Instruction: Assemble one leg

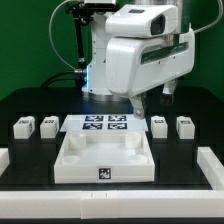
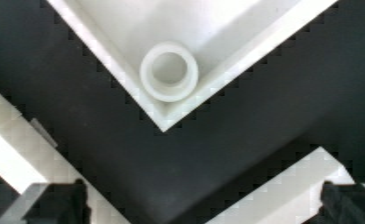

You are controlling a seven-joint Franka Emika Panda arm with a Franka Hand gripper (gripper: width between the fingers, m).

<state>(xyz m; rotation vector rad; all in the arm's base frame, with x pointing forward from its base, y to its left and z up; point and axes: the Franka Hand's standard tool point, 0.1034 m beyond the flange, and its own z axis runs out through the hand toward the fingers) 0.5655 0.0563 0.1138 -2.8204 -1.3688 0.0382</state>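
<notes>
Leg (image 1: 158, 124) rests on the black table (image 1: 30, 152) — green backdrop (image 1: 30, 40) — fingers (image 2: 51, 204) wide apart, empty.

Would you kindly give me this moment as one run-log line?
gripper: open, empty | wrist view: tabletop corner socket | legs: four, loose on table

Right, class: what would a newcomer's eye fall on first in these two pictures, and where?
The bulky white robot arm fills the top of the exterior view, hanging over the marker board. Before it lies the large white tabletop, with two legs to the exterior view's left and two to its right. In the wrist view a round corner socket of the tabletop stands out, with the hand open and empty.
</notes>
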